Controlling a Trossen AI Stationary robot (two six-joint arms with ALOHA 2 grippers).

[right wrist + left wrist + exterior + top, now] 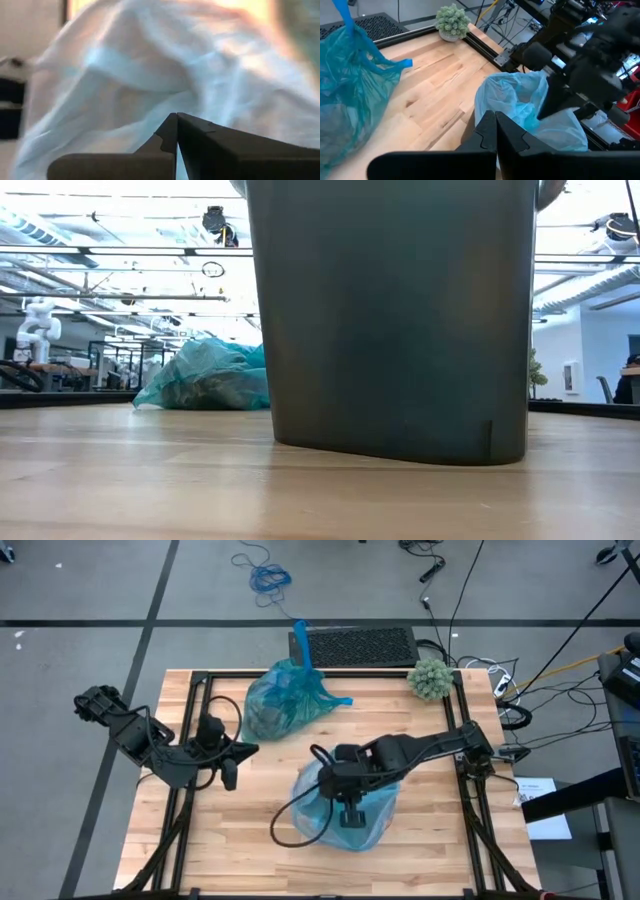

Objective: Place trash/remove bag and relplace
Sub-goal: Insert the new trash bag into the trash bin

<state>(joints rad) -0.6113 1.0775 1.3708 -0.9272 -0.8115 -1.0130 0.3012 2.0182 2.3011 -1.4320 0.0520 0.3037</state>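
Trash is sitting bagged in the knotted teal bag (285, 700), well beyond the right gripper (351, 818). Fresh liner (380, 815) is lining the bin (390, 320) under it; fingers closed, gripping nothing visible. Left gripper (229, 776) is idling closed alongside. Replacement looks nearly finished.

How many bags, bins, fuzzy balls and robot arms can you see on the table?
Blue plastic bags: 2, the tied full bag and the bag lining the bin
Trash bin: 1
Fuzzy green ball: 1
Robot arms: 2, left gripper shut beside the bin, right gripper shut over the liner
Total: 6
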